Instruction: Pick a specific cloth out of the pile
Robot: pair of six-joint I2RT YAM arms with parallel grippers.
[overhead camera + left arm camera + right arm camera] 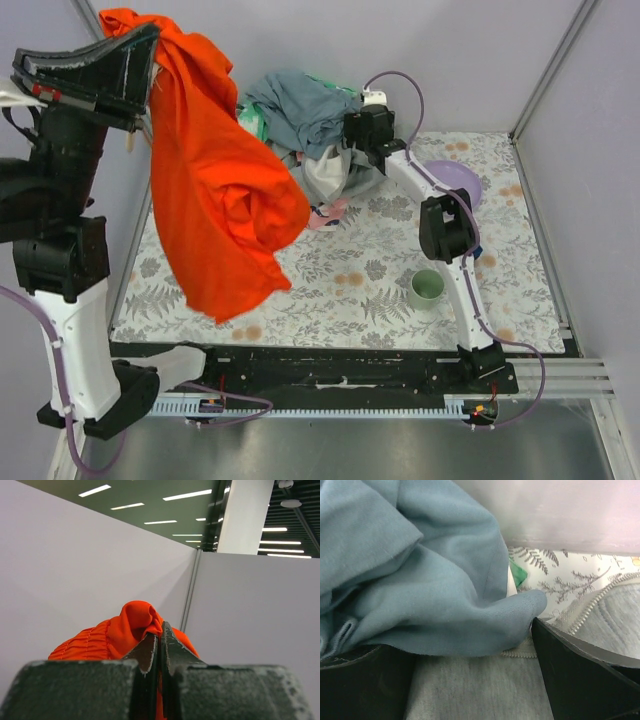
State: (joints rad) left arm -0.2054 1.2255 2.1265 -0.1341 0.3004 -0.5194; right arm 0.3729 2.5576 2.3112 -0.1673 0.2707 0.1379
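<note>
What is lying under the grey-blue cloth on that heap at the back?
Directly beneath the grey-blue cloth lies light grey fabric, and a green scrap peeks out behind it. Whatever else the pile holds underneath is covered and cannot be seen.

Floral-print table carries the mixed garment pile at the far edge, a small pink cloth against its near side, purple plate far right, green cup upright mid-right.

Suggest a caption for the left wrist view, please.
The orange-red cloth pinched between the shut left fingers, pale walls behind.
</note>
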